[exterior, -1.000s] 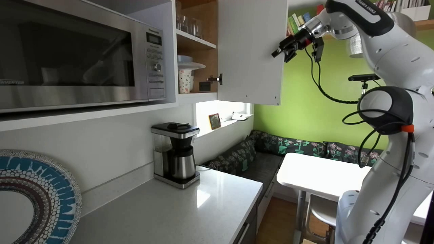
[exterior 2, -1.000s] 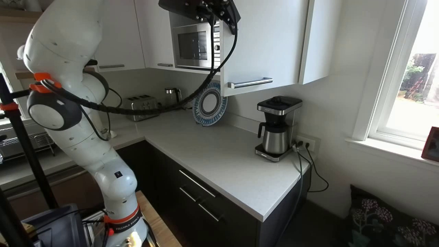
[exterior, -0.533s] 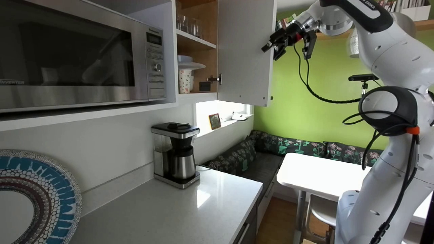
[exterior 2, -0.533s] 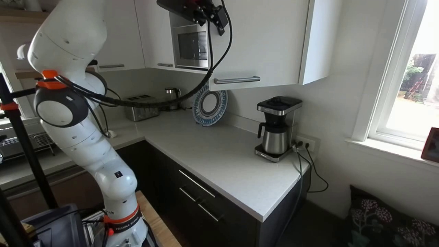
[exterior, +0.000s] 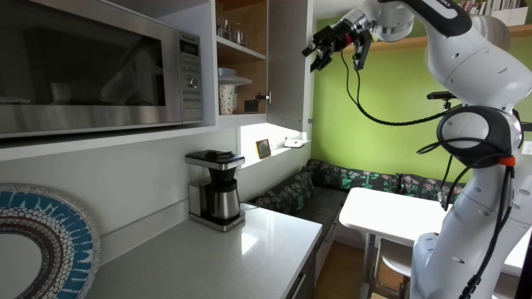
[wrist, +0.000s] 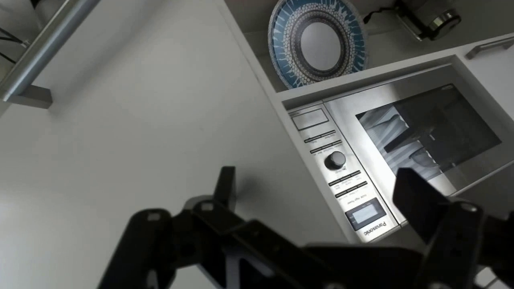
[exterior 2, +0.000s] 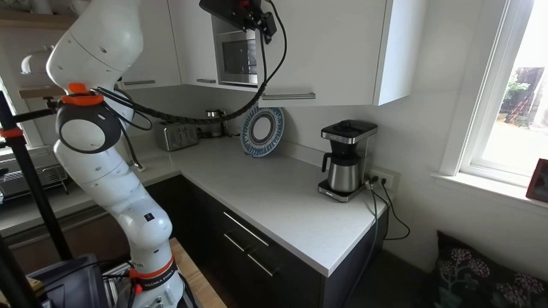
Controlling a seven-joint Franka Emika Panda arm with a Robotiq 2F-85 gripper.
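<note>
While fingers [wrist: 419, 202] are being held spread near cabinet door [wrist: 160, 140], "Panasonic" is being read on microwave [wrist: 381, 144], "FRANKA EMIKA" on arm base [exterior 2: 159, 281].

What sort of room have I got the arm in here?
A kitchen, probably a home one: there is a boxy stainless-steel microwave, a black-and-steel coffee maker and a rectangular silver metal toaster.

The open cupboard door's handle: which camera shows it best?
An exterior view facing the door's front shows nearly the whole handle. The wrist view crops it; an exterior view from behind shows at most its tip.
</note>
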